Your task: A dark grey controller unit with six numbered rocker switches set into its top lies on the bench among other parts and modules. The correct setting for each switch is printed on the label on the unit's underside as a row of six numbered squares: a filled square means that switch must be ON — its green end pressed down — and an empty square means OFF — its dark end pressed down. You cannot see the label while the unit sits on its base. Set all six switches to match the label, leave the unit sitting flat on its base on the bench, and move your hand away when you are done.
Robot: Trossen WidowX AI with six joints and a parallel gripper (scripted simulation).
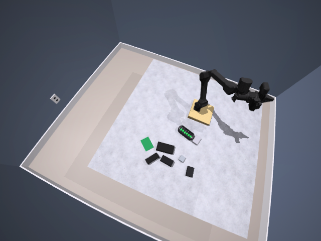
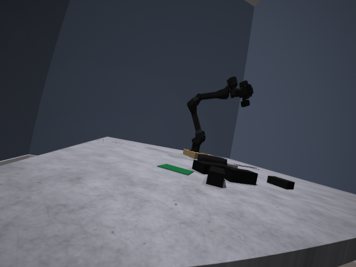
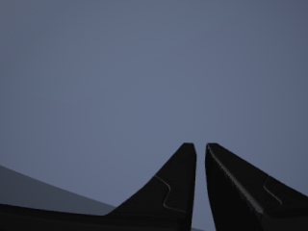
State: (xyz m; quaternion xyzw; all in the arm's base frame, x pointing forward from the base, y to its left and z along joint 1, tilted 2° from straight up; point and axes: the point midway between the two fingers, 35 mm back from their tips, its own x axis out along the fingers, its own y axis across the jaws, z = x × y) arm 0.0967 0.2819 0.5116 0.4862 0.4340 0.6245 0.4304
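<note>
The dark grey controller unit (image 1: pixel 186 132) (image 2: pixel 212 158) sits on its base, switches up, in front of the arm's wooden base plate. Its rounded body shows a row of green switch ends in the top view. Which ends are pressed down is too small to tell, and the underside label is hidden. My gripper (image 1: pixel 273 98) (image 3: pixel 199 153) is high in the air at the right, far from the unit and pointing away from it. Its fingers are almost together with only a narrow gap and nothing between them.
A pale square module (image 1: pixel 196 139) lies against the unit's right end. A green card (image 1: pixel 147 143) (image 2: pixel 175 169), black blocks (image 1: pixel 165 147) (image 1: pixel 152 158) (image 1: pixel 167 160) (image 1: pixel 189 171) and a small pale block (image 1: pixel 182 158) lie in front. The wooden plate (image 1: pixel 199 118) (image 2: pixel 190 153) carries the arm.
</note>
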